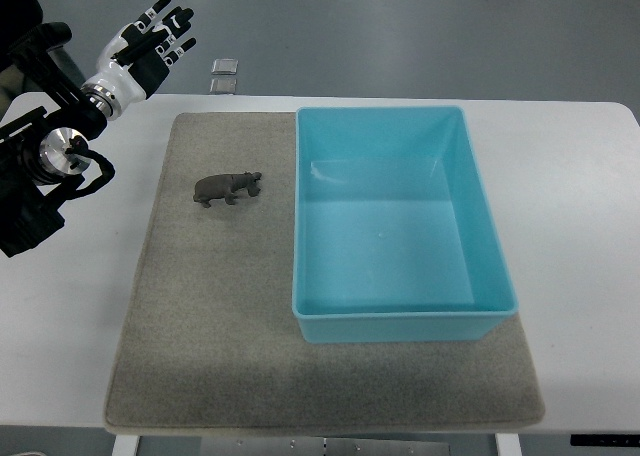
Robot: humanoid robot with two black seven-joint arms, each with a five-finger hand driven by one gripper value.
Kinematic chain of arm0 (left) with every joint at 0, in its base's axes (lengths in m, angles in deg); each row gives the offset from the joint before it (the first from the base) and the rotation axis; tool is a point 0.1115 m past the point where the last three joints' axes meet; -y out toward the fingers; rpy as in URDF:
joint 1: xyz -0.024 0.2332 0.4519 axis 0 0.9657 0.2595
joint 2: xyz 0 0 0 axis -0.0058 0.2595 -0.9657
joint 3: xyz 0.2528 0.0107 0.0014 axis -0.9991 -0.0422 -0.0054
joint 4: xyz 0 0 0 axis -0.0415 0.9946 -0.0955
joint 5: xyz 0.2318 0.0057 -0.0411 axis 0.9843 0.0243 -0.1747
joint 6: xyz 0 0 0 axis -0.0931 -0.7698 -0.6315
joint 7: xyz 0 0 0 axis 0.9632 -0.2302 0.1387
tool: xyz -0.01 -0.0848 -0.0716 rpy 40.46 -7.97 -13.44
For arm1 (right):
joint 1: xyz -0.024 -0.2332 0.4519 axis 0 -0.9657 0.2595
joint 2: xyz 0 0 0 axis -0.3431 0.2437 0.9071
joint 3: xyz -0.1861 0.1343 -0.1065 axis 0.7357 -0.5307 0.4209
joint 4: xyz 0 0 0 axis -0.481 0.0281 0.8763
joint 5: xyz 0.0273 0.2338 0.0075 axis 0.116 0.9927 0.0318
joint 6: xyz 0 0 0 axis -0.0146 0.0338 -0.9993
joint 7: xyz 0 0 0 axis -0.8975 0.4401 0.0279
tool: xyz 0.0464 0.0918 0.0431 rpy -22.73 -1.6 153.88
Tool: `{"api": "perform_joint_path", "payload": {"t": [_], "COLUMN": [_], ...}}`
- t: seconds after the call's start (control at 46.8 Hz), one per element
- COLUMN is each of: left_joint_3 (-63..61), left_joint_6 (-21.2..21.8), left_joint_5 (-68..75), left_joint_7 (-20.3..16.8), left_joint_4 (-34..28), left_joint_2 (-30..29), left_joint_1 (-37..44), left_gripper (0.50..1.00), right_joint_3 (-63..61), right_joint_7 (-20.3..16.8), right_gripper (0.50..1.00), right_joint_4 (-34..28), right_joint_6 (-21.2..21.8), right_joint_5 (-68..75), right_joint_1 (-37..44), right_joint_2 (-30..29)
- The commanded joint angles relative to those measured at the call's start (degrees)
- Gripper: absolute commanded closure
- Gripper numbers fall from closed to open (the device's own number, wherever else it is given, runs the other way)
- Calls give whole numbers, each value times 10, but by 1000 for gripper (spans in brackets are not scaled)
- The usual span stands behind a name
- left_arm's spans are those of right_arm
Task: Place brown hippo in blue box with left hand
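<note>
A small brown hippo (228, 187) stands on the grey felt mat (210, 316), just left of the blue box (400, 321). The box is open at the top and holds nothing. My left hand (155, 38) hovers at the upper left, beyond the table's far edge, its fingers spread and holding nothing. It is well above and to the left of the hippo. The right arm does not show.
The mat lies on a white table (580, 196). Two small grey squares (224, 74) lie on the floor past the table's far edge. My left arm's black joints (40, 166) sit over the table's left side.
</note>
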Motion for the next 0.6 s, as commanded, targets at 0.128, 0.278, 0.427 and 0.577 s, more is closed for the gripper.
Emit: {"api": "perform_joint_path", "payload": {"t": [0.128,0.278,0.427,0.577], "left_joint_3": [6,11,12,12], "left_joint_6": [-4,-3,1,2], "left_joint_5": [-2,-2,-3,-4], "left_joint_7": [-1,-3,-5,-7], "left_joint_4": [-14,-19,-19,-19], "left_joint_2": [-4,0,1,1], "left_joint_1": [9,21,21,21], "left_gripper": [501,501,501,500], "right_joint_3": [0,0,0,0], "right_joint_7": [0,0,0,0], "right_gripper": [564,564,564,564], "right_joint_4": [0,0,0,0], "right_joint_6": [0,-1,0,0], "right_joint_5": [0,0,0,0], "right_joint_1": [0,0,0,0], "right_joint_2": [0,0,0,0]}}
